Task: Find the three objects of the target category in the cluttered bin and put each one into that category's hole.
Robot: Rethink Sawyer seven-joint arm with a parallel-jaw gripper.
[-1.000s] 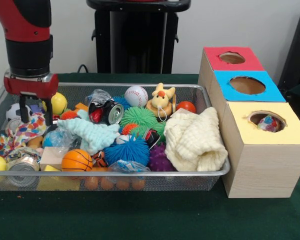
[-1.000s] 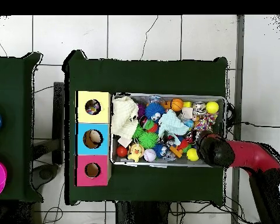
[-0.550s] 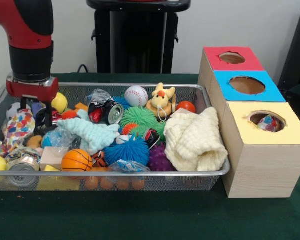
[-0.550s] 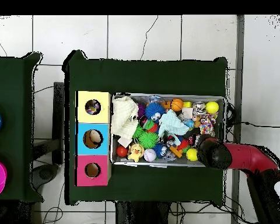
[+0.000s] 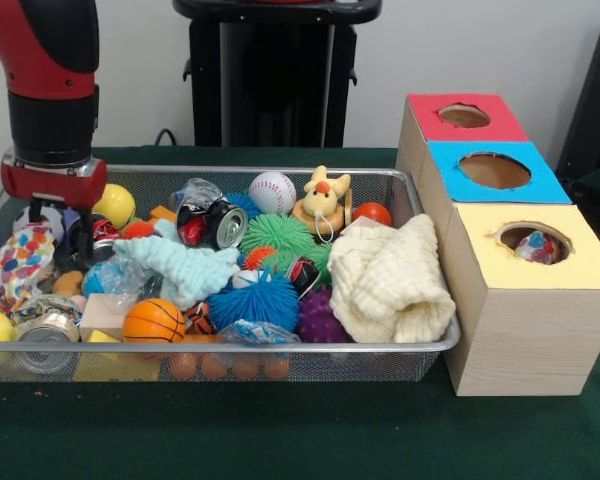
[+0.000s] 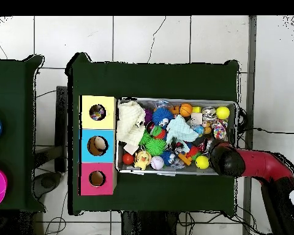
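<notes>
While the gripper point(image 5: 57, 232) dips into the bin's point(image 5: 400, 190) end farthest from the boxes | fingers apart, holding nothing I can see | yellow box point(image 5: 535, 290) holds one item, blue point(image 6: 98, 145) another | target category unclear, sorting unfinished

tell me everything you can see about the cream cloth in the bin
The cream cloth is a soft, waffle-textured fabric, crumpled into a thick heap at the wire bin's end nearest the yellow box. It sits behind the bin's front rim and lies against the purple spiky ball and green spiky ball.
</notes>
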